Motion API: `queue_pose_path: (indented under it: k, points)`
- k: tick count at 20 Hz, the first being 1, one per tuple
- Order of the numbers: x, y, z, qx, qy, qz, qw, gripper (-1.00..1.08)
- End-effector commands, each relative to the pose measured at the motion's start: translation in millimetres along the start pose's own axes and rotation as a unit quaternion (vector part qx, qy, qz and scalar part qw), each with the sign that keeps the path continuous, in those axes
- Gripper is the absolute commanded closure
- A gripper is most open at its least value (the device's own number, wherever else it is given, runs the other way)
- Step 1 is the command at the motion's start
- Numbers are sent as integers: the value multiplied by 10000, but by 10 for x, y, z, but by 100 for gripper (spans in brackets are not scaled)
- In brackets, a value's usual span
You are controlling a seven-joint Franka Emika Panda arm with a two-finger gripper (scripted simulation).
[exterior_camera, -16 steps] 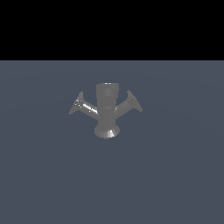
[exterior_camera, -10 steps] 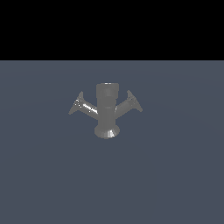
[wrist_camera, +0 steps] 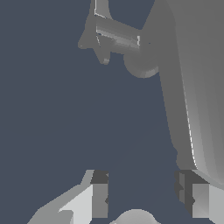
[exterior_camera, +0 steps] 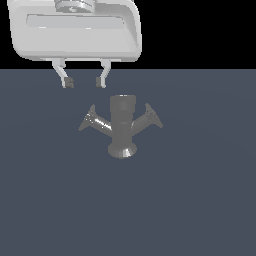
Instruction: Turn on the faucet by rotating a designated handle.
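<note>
The faucet [exterior_camera: 122, 127] is a small grey ribbed cylinder on a flared base, standing on the dark floor. Its handle [exterior_camera: 94, 122], the lighter arm with a glossy streak and flared tip, points to the exterior view's left. The darker arm [exterior_camera: 149, 118] points to the right. My gripper [exterior_camera: 83, 82] hangs open and empty above and in front of the handle, apart from it. In the wrist view the open gripper [wrist_camera: 146, 197] shows both fingertips [wrist_camera: 99, 194], with the handle [wrist_camera: 114, 35] beyond them and the faucet body [wrist_camera: 188, 87] beside one finger.
The flat dark grey floor [exterior_camera: 200, 210] lies all around the faucet. No other objects show.
My gripper was out of the exterior view before and has come in from the top, above the handle's side. The faucet and its arms have not moved.
</note>
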State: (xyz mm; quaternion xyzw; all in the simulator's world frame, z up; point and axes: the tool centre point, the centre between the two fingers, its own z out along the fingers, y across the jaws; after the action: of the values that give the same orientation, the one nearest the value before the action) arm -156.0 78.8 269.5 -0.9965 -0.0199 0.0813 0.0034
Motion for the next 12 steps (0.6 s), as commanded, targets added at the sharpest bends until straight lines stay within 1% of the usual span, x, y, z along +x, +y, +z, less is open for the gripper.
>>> queue_pose_path:
  k: [1, 2, 3, 4, 5, 6, 7, 8, 9, 10, 11, 12]
  points:
    - [256, -61, 226, -156, 125, -515, 9985, -6]
    - [451, -91, 195, -233, 306, -645, 9972, -3]
    - [483, -344, 319, -365, 304, -1125, 9925, 17]
    - [451, -467, 330, -400, 303, -1251, 9909, 17]
    - [492, -536, 452, -444, 298, -1516, 9870, 13]
    - [676, -141, 530, -527, 342, -1359, 9887, -5]
    - [662, -336, 695, -623, 273, -1646, 9840, -2]
    - [882, -429, 687, -674, 429, -2108, 9743, 80]
    - [822, -543, 661, -688, 472, -2236, 9711, 80]
    - [1082, -429, 600, -681, 683, -2195, 9708, -4]
    - [932, 96, 1015, -742, 266, -1958, 9775, 19]
    - [1249, 158, 825, -834, 641, -1970, 9748, 78]
